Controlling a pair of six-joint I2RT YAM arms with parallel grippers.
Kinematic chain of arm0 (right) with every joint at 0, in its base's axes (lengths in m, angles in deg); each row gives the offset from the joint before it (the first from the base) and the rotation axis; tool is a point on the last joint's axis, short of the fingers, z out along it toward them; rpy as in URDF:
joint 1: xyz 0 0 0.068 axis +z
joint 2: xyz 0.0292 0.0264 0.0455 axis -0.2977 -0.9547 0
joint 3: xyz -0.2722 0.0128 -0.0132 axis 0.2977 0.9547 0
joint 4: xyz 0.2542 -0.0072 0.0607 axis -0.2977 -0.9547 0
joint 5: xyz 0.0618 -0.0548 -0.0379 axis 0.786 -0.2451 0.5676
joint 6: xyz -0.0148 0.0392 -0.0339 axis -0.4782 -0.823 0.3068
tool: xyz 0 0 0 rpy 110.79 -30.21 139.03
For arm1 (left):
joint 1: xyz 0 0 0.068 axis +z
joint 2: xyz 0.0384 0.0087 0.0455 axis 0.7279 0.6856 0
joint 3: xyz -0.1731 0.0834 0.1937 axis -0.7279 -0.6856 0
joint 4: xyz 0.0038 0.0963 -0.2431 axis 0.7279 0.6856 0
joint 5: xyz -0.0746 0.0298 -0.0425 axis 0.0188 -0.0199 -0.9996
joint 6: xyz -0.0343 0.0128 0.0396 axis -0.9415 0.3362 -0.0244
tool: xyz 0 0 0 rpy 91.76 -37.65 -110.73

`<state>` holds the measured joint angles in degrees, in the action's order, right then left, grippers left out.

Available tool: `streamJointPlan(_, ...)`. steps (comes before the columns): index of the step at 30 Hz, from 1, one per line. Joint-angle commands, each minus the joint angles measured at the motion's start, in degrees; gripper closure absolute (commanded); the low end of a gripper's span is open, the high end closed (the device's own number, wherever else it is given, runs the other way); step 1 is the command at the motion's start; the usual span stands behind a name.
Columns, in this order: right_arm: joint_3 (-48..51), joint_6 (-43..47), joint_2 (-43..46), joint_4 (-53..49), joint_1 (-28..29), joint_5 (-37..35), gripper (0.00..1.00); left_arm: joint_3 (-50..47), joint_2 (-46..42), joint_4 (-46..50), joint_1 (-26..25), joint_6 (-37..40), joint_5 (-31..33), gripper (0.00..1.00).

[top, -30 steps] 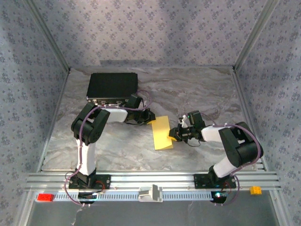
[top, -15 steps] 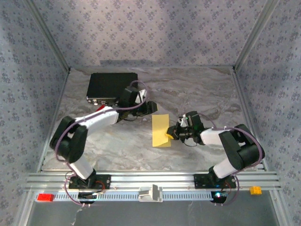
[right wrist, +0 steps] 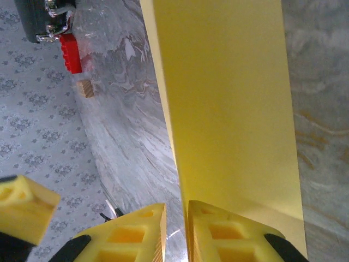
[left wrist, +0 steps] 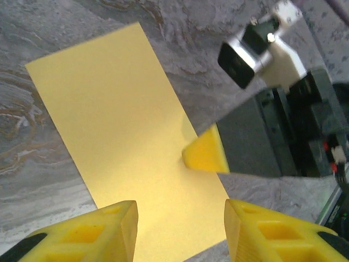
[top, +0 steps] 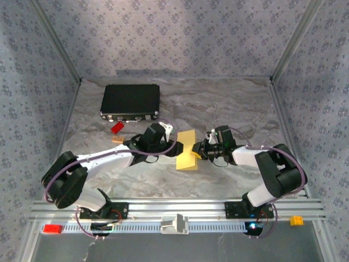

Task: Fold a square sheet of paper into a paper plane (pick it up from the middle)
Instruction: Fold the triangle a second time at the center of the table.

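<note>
The square sheet of paper (top: 187,151) lies at the table's middle, folded into a narrow pale-yellow rectangle (left wrist: 125,136). My left gripper (top: 175,146) is at its left edge, open, with both fingers (left wrist: 117,229) spread above the sheet's near end and nothing between them. My right gripper (top: 199,151) is at the sheet's right edge. Its jaws stand a narrow slit apart (right wrist: 176,218), and the paper's edge (right wrist: 229,109) runs down into that slit. One right fingertip (left wrist: 204,154) rests on top of the sheet.
A black case (top: 130,101) sits at the back left. A small red brick (top: 116,127) and a tan block (top: 116,139) lie in front of it, beside my left arm. Patterned walls close in the table on three sides.
My left arm has swung from beside the black case up over the sheet's left edge, and its jaws have opened. The right jaws have parted slightly from a tight pinch on the sheet.
</note>
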<state>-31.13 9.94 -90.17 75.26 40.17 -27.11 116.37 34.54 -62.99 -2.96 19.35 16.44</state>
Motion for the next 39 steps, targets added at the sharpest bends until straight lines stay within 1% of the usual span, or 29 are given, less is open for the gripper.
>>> streamJointPlan(1,-1.78,2.63,-2.29,-2.07,-0.79,2.69,0.83,-1.27,-1.43,-1.62,-4.37,4.32,5.94,0.53)
streamJointPlan(3,-2.20,2.54,-2.97,-1.84,-0.97,3.23,0.83,-1.30,-1.32,-0.63,-7.50,5.89,9.45,0.50)
streamJointPlan(6,-2.47,2.53,-3.48,-2.02,-1.14,3.40,0.83,0.27,-0.72,3.03,-12.81,9.08,17.53,0.47)
streamJointPlan(10,-2.64,2.17,-3.49,-2.01,-1.35,3.37,0.83,4.39,2.87,8.10,-18.63,13.94,25.97,0.43)
streamJointPlan(18,-2.60,1.25,-2.63,-2.09,-1.53,2.76,0.84,11.79,12.34,13.17,-26.00,19.98,34.03,0.35)
streamJointPlan(19,-2.57,1.23,-2.56,-2.04,-1.53,2.76,0.84,12.87,13.47,14.18,-26.56,20.49,35.06,0.33)
streamJointPlan(22,-2.60,1.12,-2.44,-2.10,-1.53,2.55,0.84,14.95,16.04,16.26,-26.99,20.70,37.55,0.32)
streamJointPlan(29,-2.42,1.02,-2.40,-1.93,-1.51,2.56,0.84,17.92,20.15,18.92,-27.52,21.36,41.76,0.32)
streamJointPlan(33,-2.34,0.97,-2.13,-1.93,-1.66,2.57,0.84,19.08,21.74,19.14,-27.88,22.13,42.25,0.34)
streamJointPlan(39,-2.27,0.86,-1.94,-2.01,-1.76,2.67,0.84,19.16,21.99,19.23,-28.37,21.83,43.33,0.40)
